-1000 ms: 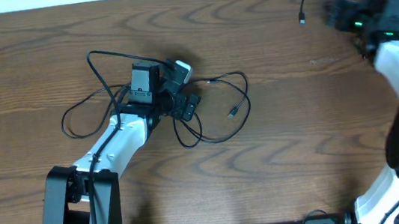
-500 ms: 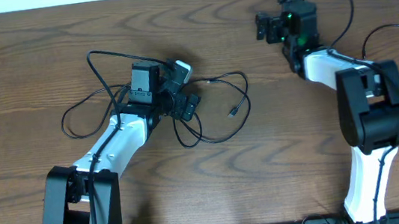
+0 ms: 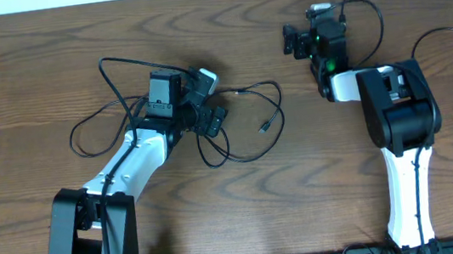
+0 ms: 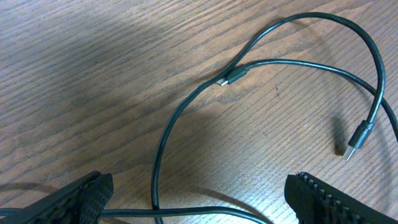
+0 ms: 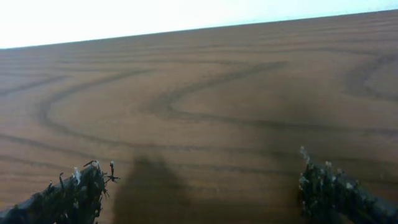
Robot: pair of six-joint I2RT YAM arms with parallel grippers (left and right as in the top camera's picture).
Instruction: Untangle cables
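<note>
Wood-grain tabletop (image 3: pixel 48 62) across whole overhead frame. Left arm (image 3: pixel 128 164) from lower left toward centre; right arm (image 3: pixel 397 125) up right side to upper middle. Black cables (image 4: pixel 157 155) in loose crossed loops, centre-left of overhead frame, around left fingers (image 4: pixel 87 196). Left fingers spread open, one strand crossing between. Right fingers (image 5: pixel 68 196) spread open, gripping nothing, well apart from cables. USB plug (image 4: pixel 354 144) right of left wrist frame; smaller plug (image 4: pixel 233 76) upper middle.

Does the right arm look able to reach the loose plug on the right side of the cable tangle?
Probably yes. Only bare table and a strand of cable lie between the right arm and the plug. Its jaws stand open and empty, and the left arm sits on the plug's far side.
</note>
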